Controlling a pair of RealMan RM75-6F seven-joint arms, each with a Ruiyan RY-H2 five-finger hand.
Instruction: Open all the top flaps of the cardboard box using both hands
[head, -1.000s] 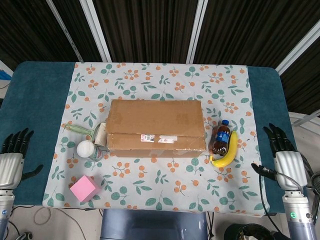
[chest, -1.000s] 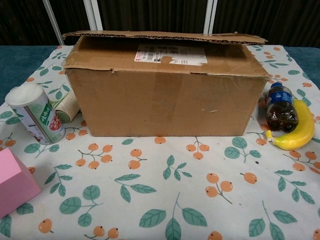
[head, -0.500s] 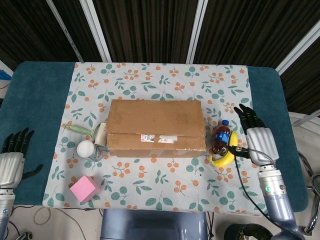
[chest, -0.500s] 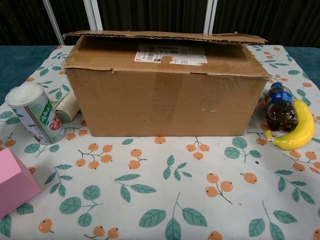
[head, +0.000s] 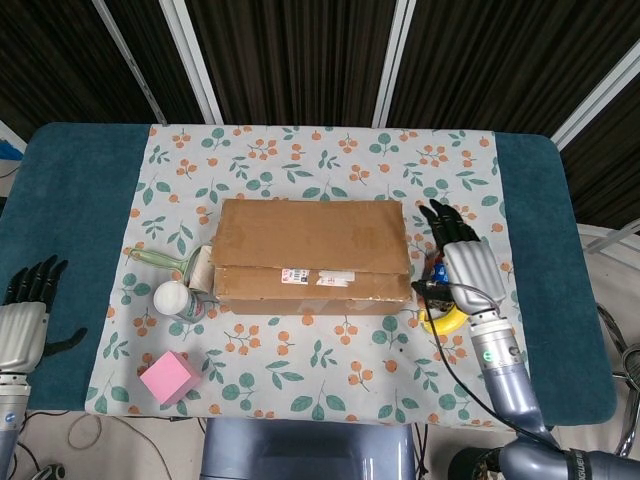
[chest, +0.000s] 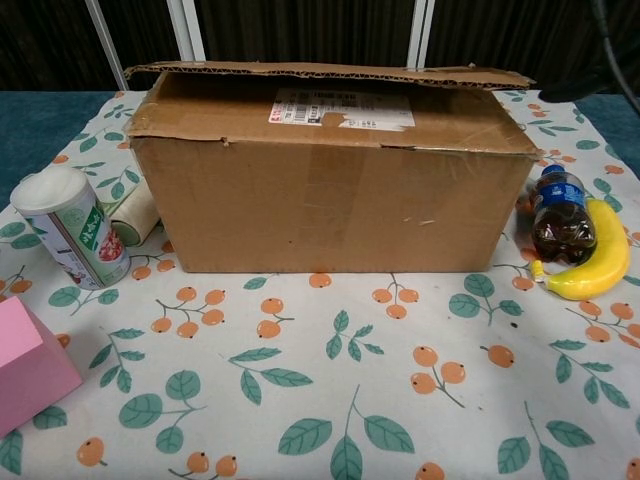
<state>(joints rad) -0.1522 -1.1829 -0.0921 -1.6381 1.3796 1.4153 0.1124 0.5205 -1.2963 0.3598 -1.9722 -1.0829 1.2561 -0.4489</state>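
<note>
Dark slatted walls back the teal tabletop (head: 70, 200) under a floral cloth (head: 320, 160). Mid-cloth sits the brown rectangular cardboard box (head: 312, 255), flaps folded down. Right robot hand (head: 462, 262), fingers spread and empty, hovers beside its right end; left robot hand (head: 24, 310) waits spread, well apart.
</note>
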